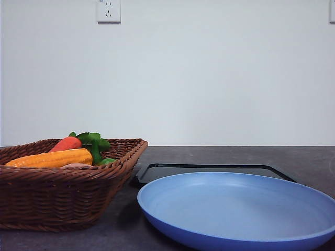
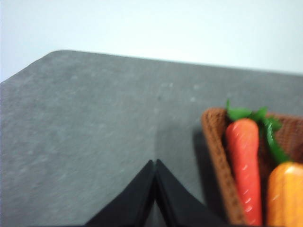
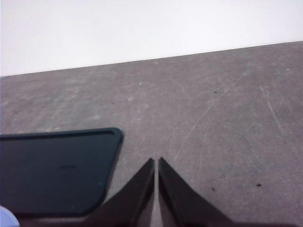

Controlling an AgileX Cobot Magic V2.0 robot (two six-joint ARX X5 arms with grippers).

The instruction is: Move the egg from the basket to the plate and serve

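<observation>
Sitting at the left of the front view, the basket [image 1: 63, 196] holds a corn cob [image 1: 52, 158], a carrot [image 1: 66, 143] with green leaves, and, just under the corn at the near rim, a pale pinkish sliver that is probably the egg [image 1: 76, 165]; most of it is hidden by the wicker. In the left wrist view the left gripper [image 2: 155, 163] hangs over bare table [image 2: 94, 123] just beside the basket's corner, its 2 fingers pressed together with nothing between them. Further right in the front view, the black tray [image 1: 209, 170] lies flat behind the blue plate [image 1: 235, 209], which is empty and sits near the basket. In the right wrist view the right gripper [image 3: 156, 161] also has its 2 fingers drawn together, holding nothing, over the table next to the tray's corner.

The egg looks smooth and rounded, so it is likely light, slippery and easy to crack or squirt out of a hard pinch. A gentle hold across its narrow middle seems safest, and the corn lying against it may crowd the fingers.
</observation>
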